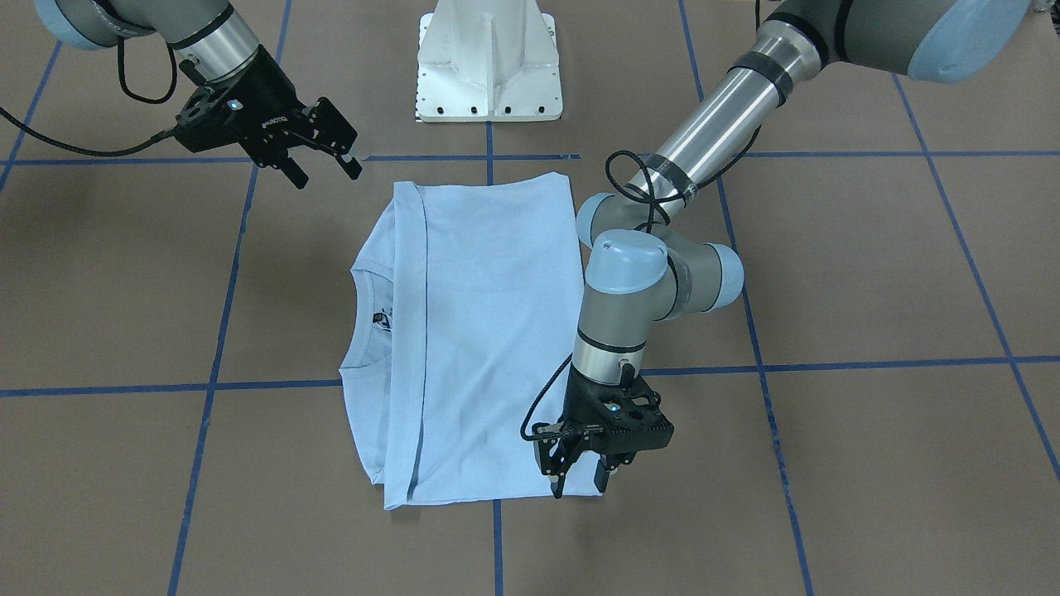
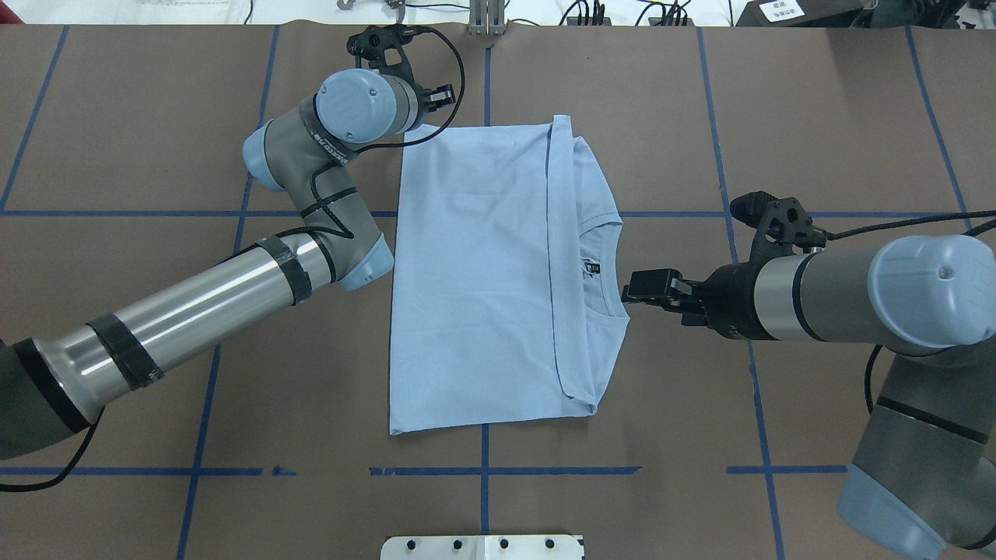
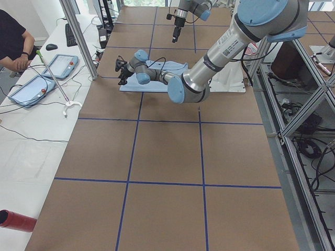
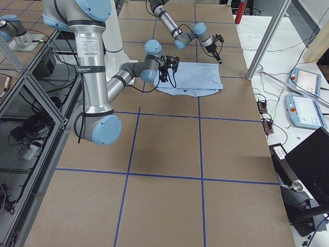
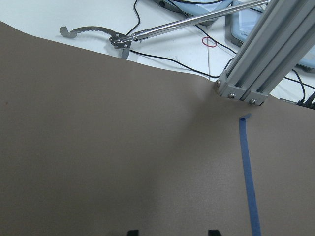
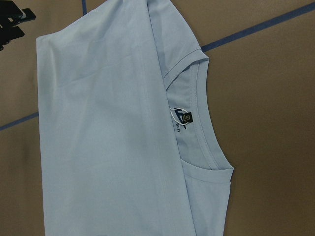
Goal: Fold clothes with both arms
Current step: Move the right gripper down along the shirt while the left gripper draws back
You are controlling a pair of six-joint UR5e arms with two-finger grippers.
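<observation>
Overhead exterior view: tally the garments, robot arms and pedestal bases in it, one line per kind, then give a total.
T-shirt: 1
Robot arms: 2, the left arm and the right arm
White pedestal base: 1, only partly in view at the bottom edge
Total: 4

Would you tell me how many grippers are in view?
2: the left gripper at the shirt's far corner opposite the collar, the right gripper off the collar side.
</observation>
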